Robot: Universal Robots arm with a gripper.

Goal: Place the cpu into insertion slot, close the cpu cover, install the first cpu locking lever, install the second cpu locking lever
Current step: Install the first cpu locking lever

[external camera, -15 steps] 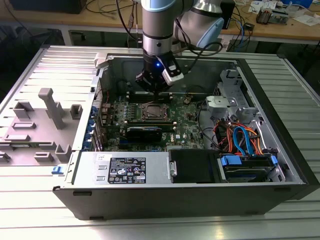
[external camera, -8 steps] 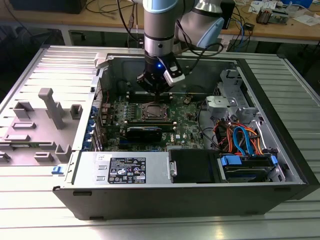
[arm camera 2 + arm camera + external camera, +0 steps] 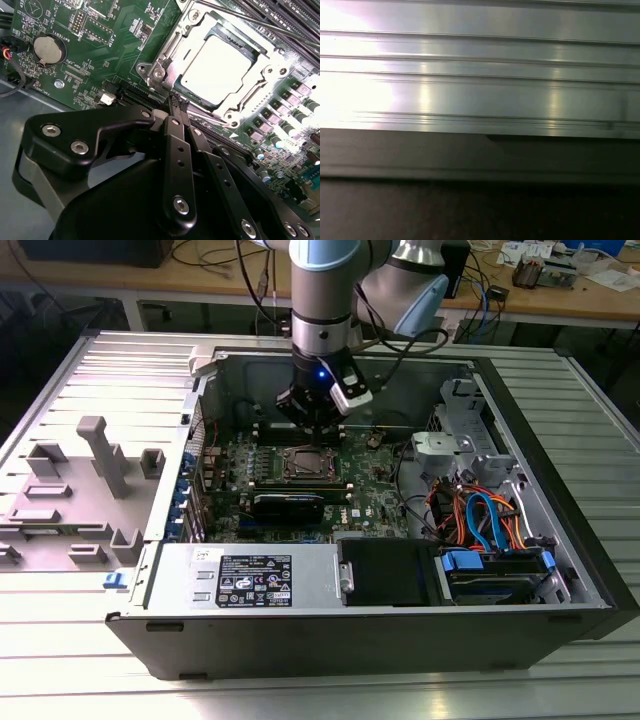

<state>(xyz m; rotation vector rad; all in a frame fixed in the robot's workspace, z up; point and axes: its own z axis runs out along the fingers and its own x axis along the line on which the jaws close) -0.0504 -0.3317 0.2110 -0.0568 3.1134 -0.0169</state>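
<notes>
Upper right of the second wrist view, the flat silvery-grey cpu (image 3: 215,67) sits in the silver-rimmed insertion slot (image 3: 160,75), the thin metal cpu cover (image 3: 260,87) down around it. My fingers (image 3: 175,100) are pressed together, empty, just beside it; levers look unfinished.

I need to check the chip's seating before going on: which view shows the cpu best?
The second wrist view: the cpu lies close up, its bright metal top framed by the cpu cover, just beyond the gripper. In the exterior view it is a small square below the gripper. The first wrist view faces ribbed metal.
</notes>
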